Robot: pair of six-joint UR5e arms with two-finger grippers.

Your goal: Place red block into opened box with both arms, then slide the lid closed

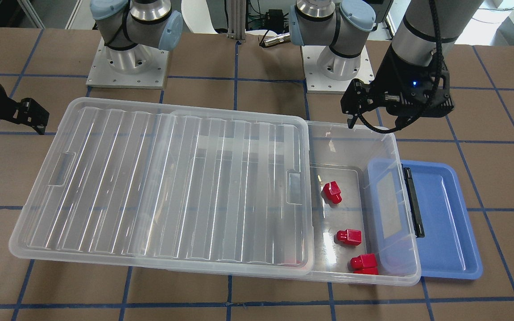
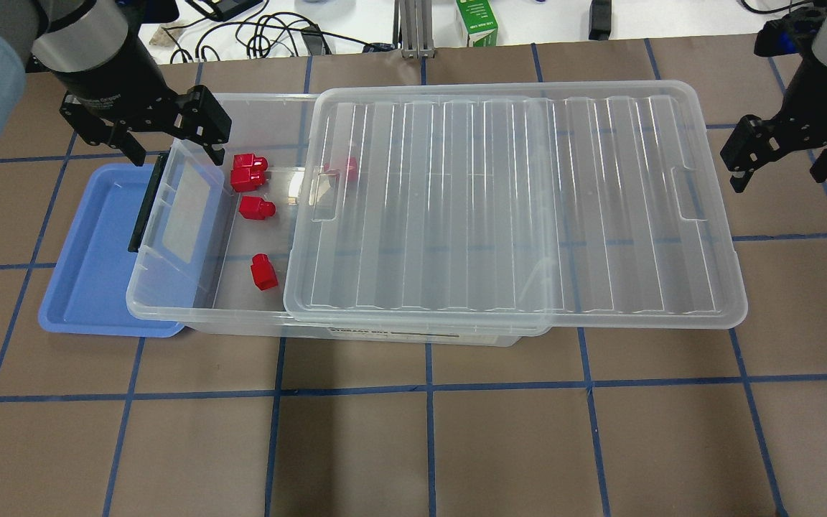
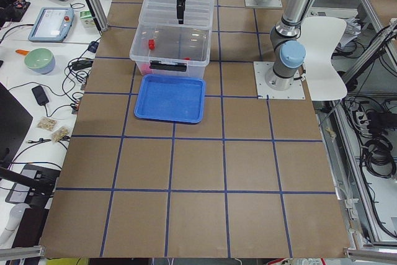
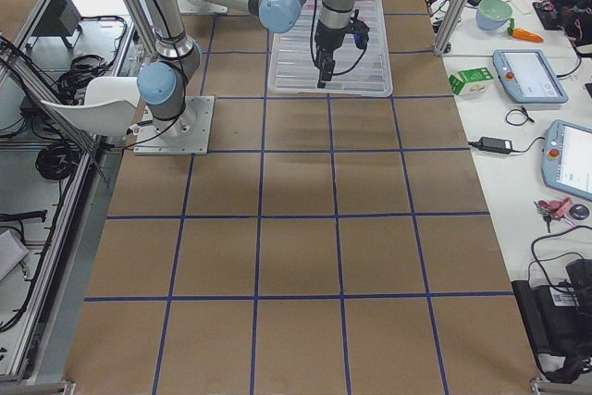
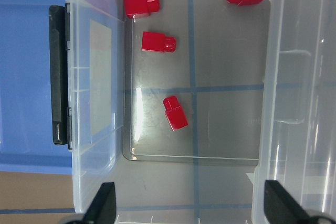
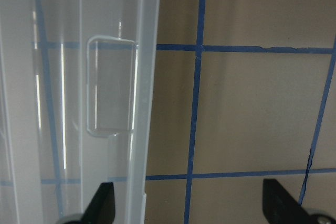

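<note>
At the upper left of the overhead view, the left gripper [image 2: 175, 147] hangs over the uncovered end of the box [image 2: 205, 319], its fingers spread wide and empty; that end overlaps a blue tray [image 2: 90, 266]. Left of centre, several red blocks [image 2: 264, 271] lie loose on the box floor, one under the lid [image 2: 514, 208], which covers the rest and overhangs the box's right end. At the upper right, the right gripper [image 2: 777, 172] is also spread wide and holds nothing, near the lid's right edge.
</note>
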